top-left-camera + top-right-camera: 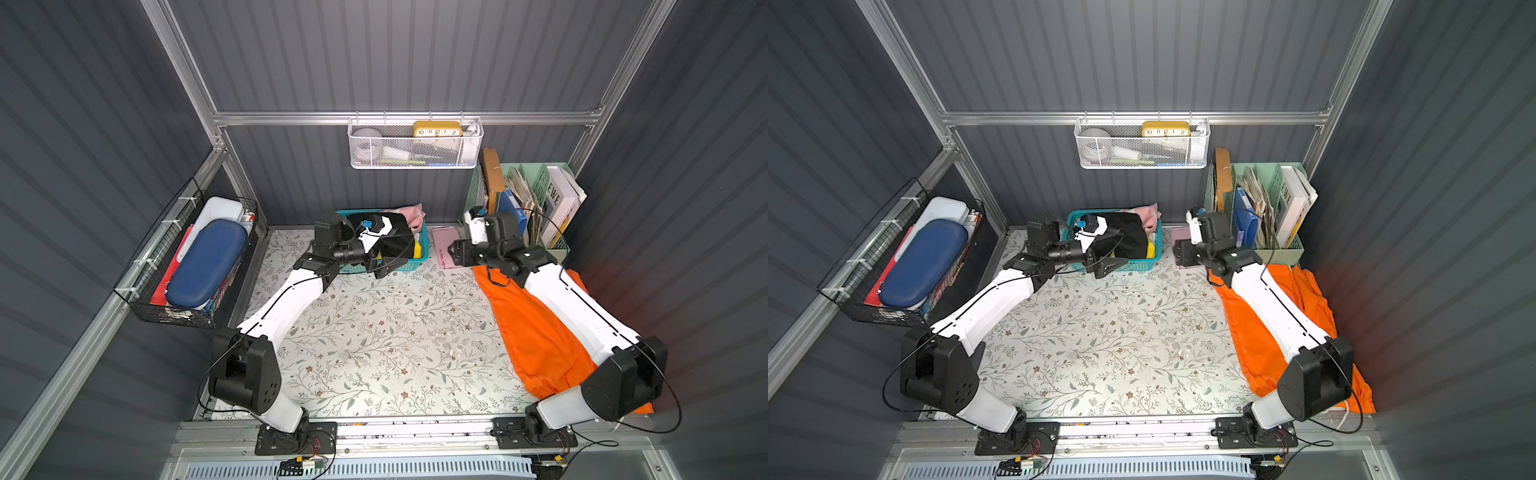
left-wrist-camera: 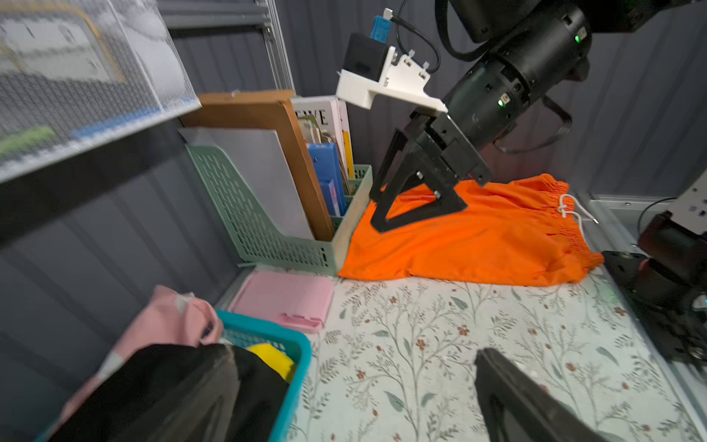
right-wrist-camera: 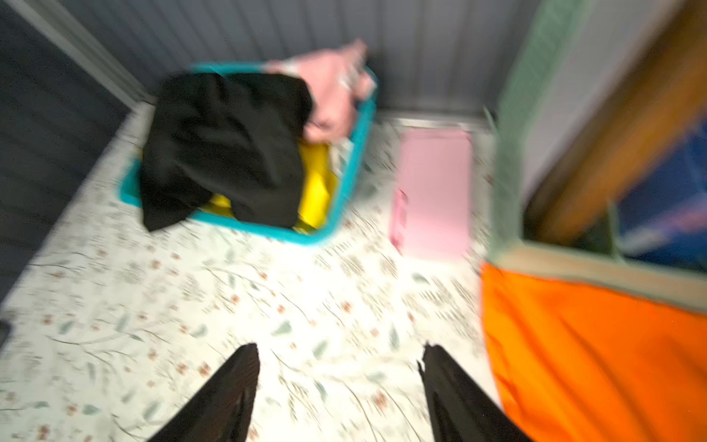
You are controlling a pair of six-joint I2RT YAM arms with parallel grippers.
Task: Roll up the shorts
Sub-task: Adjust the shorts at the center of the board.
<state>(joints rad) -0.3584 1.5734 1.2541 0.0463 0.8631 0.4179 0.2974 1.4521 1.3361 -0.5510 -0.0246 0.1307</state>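
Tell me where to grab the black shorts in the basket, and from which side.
Grip the flap of the black shorts that hangs over the front rim of the basket, coming from above on the table side. It lies loose, clear of the yellow cloth and pink cloth, so a pinch there should catch only the shorts.

Robot test cell dressed as a home study corner: grey ribbed wall panels point(image 1: 374, 54), aluminium frame point(image 1: 407, 118), robot arms point(image 1: 286, 299) bolted to a front rail point(image 1: 415, 430). Domestic props: floral desk point(image 1: 374, 332), clock point(image 1: 437, 129) in mesh basket point(image 1: 415, 165), file organiser point(image 2: 267, 237), teal laundry basket point(image 1: 409, 264).
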